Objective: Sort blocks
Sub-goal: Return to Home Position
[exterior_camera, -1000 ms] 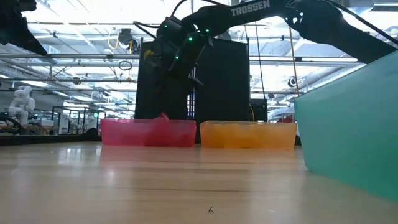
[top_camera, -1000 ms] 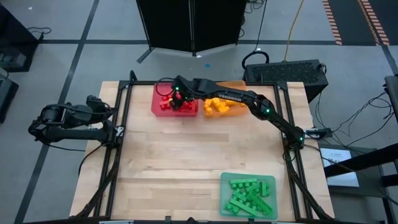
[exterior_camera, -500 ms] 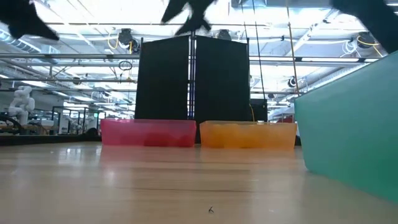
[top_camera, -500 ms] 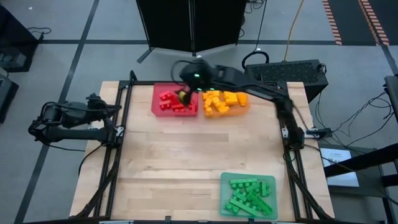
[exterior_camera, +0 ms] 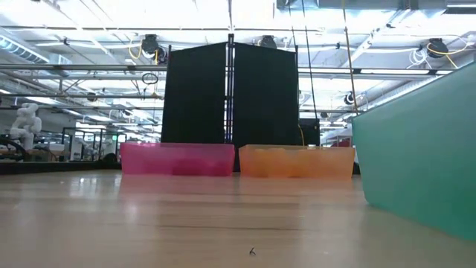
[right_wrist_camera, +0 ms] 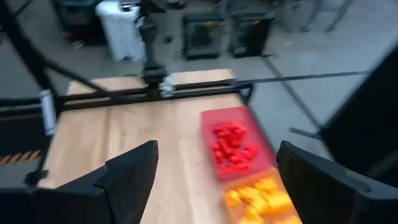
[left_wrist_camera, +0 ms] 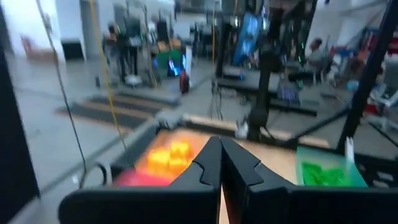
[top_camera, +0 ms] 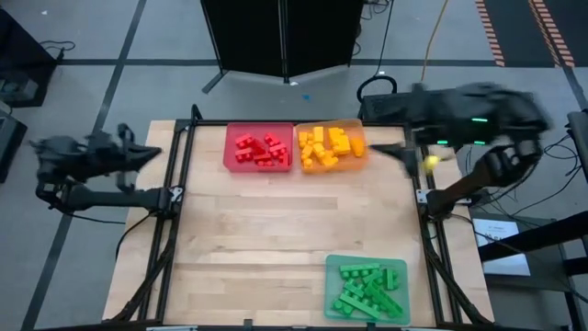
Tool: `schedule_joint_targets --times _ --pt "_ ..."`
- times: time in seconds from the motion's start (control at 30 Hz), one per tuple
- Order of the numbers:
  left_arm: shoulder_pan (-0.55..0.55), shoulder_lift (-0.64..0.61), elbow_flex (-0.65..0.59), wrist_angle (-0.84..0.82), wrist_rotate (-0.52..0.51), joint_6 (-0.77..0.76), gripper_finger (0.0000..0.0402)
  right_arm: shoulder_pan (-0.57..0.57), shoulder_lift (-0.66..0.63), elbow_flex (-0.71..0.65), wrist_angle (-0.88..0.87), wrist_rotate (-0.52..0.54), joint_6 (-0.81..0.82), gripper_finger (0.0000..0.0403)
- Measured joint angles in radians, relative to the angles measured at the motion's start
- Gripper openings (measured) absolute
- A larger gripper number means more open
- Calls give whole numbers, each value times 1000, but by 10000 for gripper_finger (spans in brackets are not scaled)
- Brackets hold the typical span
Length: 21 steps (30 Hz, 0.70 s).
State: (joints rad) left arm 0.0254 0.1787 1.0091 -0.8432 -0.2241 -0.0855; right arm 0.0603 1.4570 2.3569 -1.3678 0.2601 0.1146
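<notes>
Well, the blocks are small studded plastic bricks, and each one I can see lies in a tray of matching or near-matching colour. The red blocks [top_camera: 260, 150] sit jumbled in the red tray [top_camera: 231, 161] at the far edge of the worktop [top_camera: 276, 230]. The yellow blocks [top_camera: 323, 149] are piled in the orange tray [top_camera: 358, 164] just beside it. The green blocks [top_camera: 366, 290] lie heaped in the green tray [top_camera: 333, 265], well apart from the others at the near edge, toward the right. The left arm [top_camera: 87, 156] sits folded beyond the worktop's left edge, the left jaws pressed tight together. The right arm [top_camera: 469, 110] hangs over the far right corner, near the orange tray, the right jaws spread wide.
</notes>
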Motion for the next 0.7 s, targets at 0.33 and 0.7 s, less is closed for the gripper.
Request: schedule_joint_targets --times 0.33,0.7 --pt "0 -174 136 -65 -96 36 2 340 -300 -387 -4 440 243 318" --pt "-2 -167 188 -139 -136 39 2 486 -884 -1353 810 547 125 318"
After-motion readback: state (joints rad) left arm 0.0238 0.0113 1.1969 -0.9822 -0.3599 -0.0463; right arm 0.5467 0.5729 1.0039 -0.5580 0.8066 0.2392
